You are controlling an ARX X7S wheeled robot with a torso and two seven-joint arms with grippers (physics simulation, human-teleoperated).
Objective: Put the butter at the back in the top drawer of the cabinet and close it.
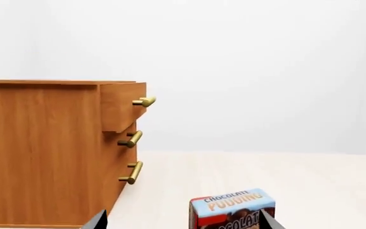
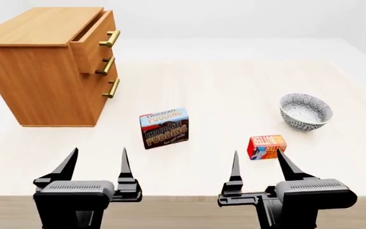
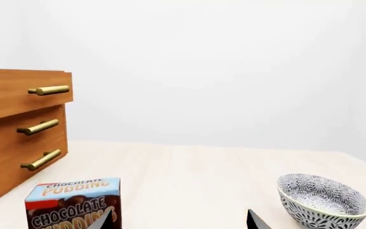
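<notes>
The butter (image 2: 266,146), a small red-orange box, lies on the table just beyond my right gripper (image 2: 257,165), which is open and empty; the right wrist view does not show it. The cabinet (image 2: 40,67) stands at the back left. Its top drawer (image 2: 94,40) is pulled partly out, brass handle (image 2: 110,38) facing right. It also shows in the left wrist view (image 1: 122,106) and the right wrist view (image 3: 24,93). My left gripper (image 2: 99,164) is open and empty near the table's front edge.
A chocolate pudding box (image 2: 164,128) stands upright mid-table, between the grippers and the cabinet. A patterned grey bowl (image 2: 305,111) sits at the right, behind the butter. The two lower drawers (image 2: 100,78) are shut.
</notes>
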